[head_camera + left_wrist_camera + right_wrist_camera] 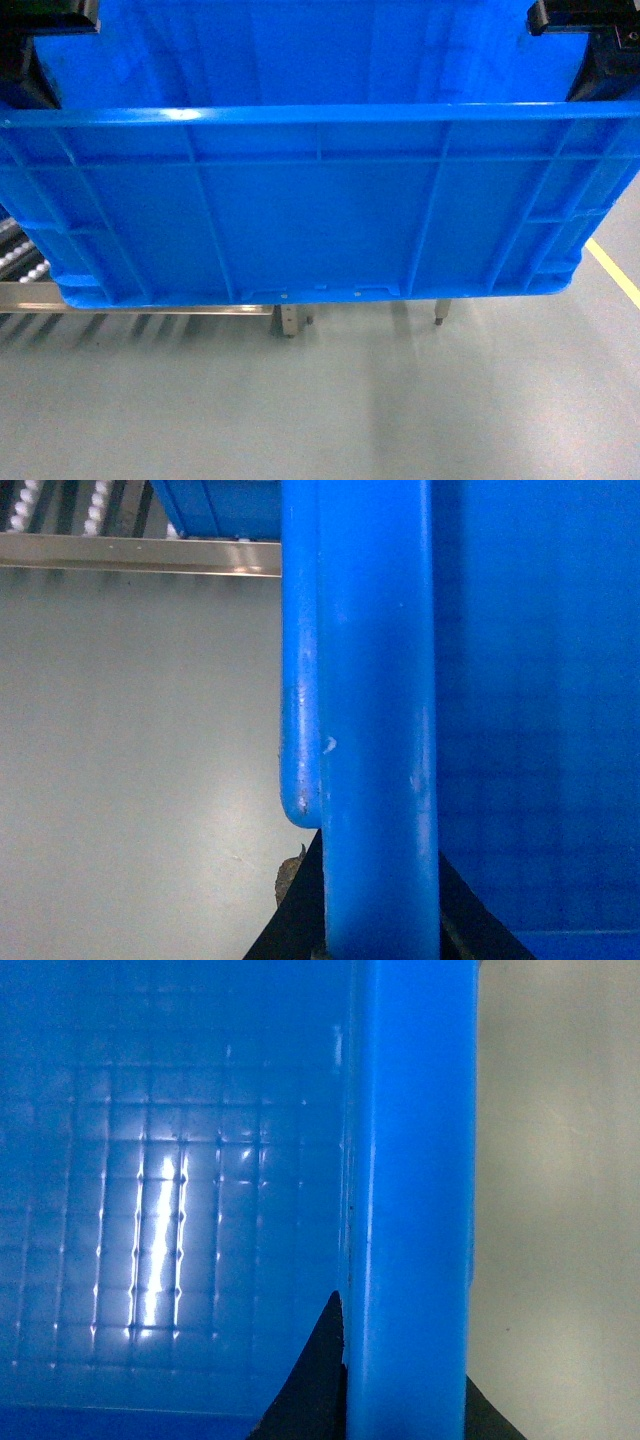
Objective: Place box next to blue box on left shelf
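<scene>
floor [330, 410]: plain grey concrete nearest the camera, with a yellow line [612, 270] running off at the right edge.

left gripper [380, 920]: dark fingers sit either side of the crate's left rim in the left wrist view, pinching it. In the head view it's just a black shape in the top left corner.

right gripper [400, 1400]: same deal on the right rim, one dark finger inside the wall and one outside, clamped on it.

box [320, 210]: big bright blue open crate, fills most of the head view, carried between both arms and tilted so the ribbed side and base edge face the camera. Its lower left corner hangs over the near end of the rack; I can't tell if it's touching.

handling: stiff moulded plastic, looks empty, so probably light but bulky. The smooth rim could slip, so the two thick side rims are the sensible hold, one per side.

left shelf [130, 298]: silver steel rail with white rollers [25, 262] peeking out at far left, legs underneath.

blue box [220, 508]: another blue crate already on the rollers, seen far up in the left wrist view.

writing: no labels or brand I can read anywhere.
</scene>
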### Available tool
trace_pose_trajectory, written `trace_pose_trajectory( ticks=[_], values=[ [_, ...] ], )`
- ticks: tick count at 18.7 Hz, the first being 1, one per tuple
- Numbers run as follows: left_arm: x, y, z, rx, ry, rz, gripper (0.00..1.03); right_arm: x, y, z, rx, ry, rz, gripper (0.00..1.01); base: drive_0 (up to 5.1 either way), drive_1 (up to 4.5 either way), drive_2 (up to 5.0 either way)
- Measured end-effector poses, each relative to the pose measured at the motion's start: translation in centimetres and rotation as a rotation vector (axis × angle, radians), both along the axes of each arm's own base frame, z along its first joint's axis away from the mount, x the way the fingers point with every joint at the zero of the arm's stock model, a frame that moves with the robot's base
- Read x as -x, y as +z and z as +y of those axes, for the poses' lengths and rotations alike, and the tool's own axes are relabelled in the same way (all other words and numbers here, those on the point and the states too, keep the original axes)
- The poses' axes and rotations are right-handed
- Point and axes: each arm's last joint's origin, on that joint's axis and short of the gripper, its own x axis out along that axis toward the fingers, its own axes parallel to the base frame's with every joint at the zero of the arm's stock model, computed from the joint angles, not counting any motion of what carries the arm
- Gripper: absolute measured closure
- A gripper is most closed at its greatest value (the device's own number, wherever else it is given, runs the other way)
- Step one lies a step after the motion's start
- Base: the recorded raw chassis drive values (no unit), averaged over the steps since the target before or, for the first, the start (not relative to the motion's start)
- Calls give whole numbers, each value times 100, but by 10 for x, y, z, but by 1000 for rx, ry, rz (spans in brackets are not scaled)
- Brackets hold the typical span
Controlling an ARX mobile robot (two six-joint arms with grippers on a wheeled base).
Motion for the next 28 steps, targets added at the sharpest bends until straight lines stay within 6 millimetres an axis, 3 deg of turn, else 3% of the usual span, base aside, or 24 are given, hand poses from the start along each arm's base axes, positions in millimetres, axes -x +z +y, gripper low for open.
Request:
trace_pose_trajectory(
  ticks=[28],
  values=[
    [0,0,0,1,-1,-1,96,1,1,0,2,-2,-1,94,-499,246,246]
  ],
)
